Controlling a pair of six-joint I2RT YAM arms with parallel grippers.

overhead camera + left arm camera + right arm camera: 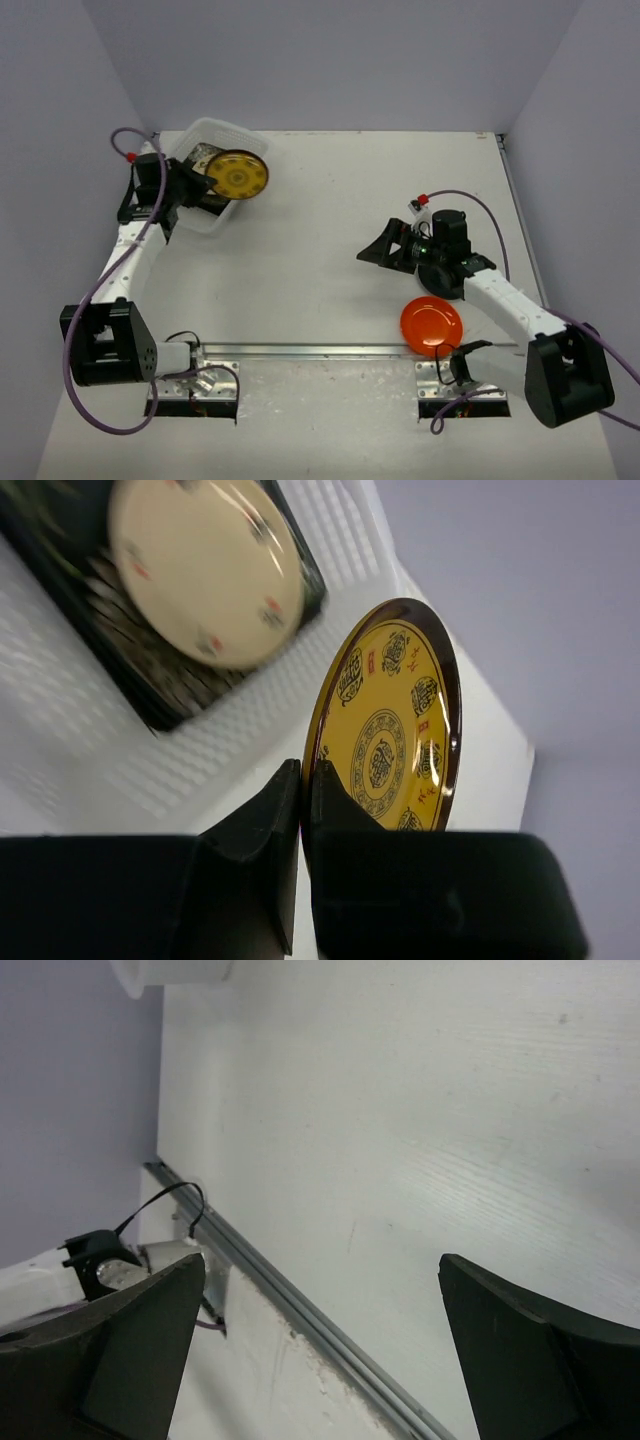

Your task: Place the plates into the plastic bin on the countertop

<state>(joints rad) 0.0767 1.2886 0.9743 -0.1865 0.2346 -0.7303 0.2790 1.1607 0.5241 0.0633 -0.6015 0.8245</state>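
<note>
My left gripper [204, 181] [305, 775] is shut on the rim of the round yellow patterned plate [238, 174] [390, 730]. It holds the plate tilted on edge over the near right side of the plastic bin [212, 222] [340, 540]. Inside the bin a cream plate [205, 570] lies on a black square plate [150, 685]. An orange plate [431, 325] lies flat on the countertop [330, 200] near its front edge, beside my right forearm. Above the counter, left of that plate, my right gripper [374, 254] [320, 1260] is open and holds nothing.
The metal front edge [320, 350] [300, 1300] runs along the near side of the counter, by both arm bases. Lilac walls close in the left, back and right. A corner of the bin [170, 972] shows at the top of the right wrist view.
</note>
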